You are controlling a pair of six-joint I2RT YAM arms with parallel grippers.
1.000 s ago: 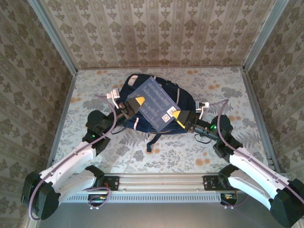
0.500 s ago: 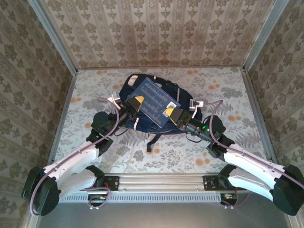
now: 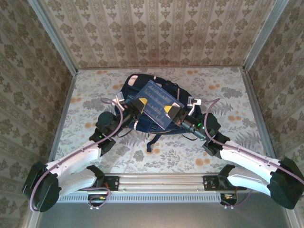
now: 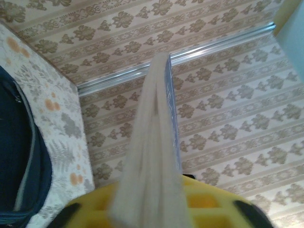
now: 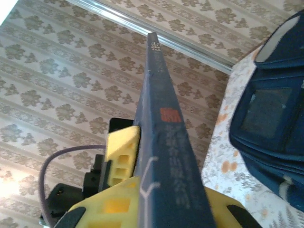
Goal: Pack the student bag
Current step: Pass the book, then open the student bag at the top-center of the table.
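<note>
Right gripper (image 3: 172, 110): pressed together on the spine edge of the dark blue book (image 3: 158, 103); its wrist view shows the spine running straight up out of the yellow fingers.
Left gripper (image 3: 137, 104): at the book's opposite side, the pale page edge lying between its jaws; I cannot tell whether they press or have begun to slacken.
Just changed: a second ago the right gripper stood spread just beside the book; now it has moved in and clamped. Both arms have drawn a little nearer the middle.
Book: held in the air between the two grippers, tilted, over the bag.
Student bag (image 3: 129, 89): lying on the flowered table (image 3: 228, 142) in its middle, directly under the book.
Meaning for the task: this looks like a handover or shared carry, with the right side taking hold so the book can be steered into the bag. The book is not yet packed.
</note>
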